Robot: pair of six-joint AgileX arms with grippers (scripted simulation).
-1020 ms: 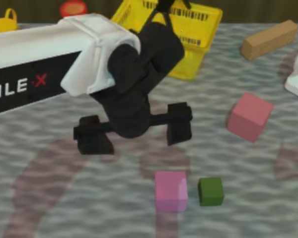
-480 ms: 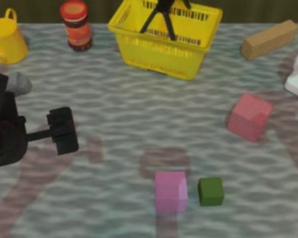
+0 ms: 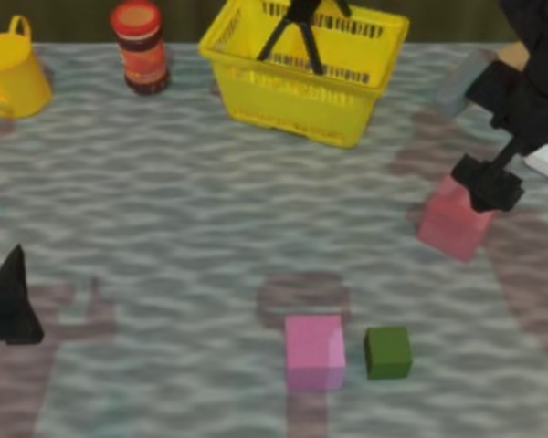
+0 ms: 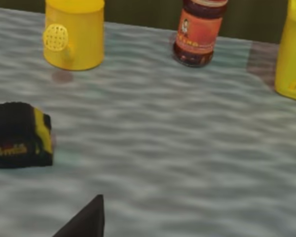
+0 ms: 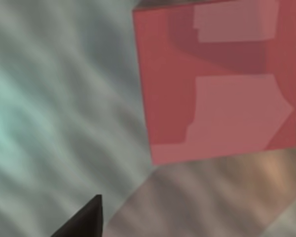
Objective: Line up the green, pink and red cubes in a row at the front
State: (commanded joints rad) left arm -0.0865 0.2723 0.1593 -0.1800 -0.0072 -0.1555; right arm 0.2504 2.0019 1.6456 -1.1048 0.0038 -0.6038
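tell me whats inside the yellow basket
A black tripod-like stand rises from the yellow basket. The near wall hides the basket floor, so anything lying there cannot be seen.

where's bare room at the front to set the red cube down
Free: the front strip right of the green cube, and the wide stretch left of the pink cube. Crowded: the back, with watering can, jar and basket. The right gripper hovers over the red cube.

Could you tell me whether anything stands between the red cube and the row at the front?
Nothing visible does. The red cube sits under the right claw, and bare table separates it from the green cube beside the pink cube.
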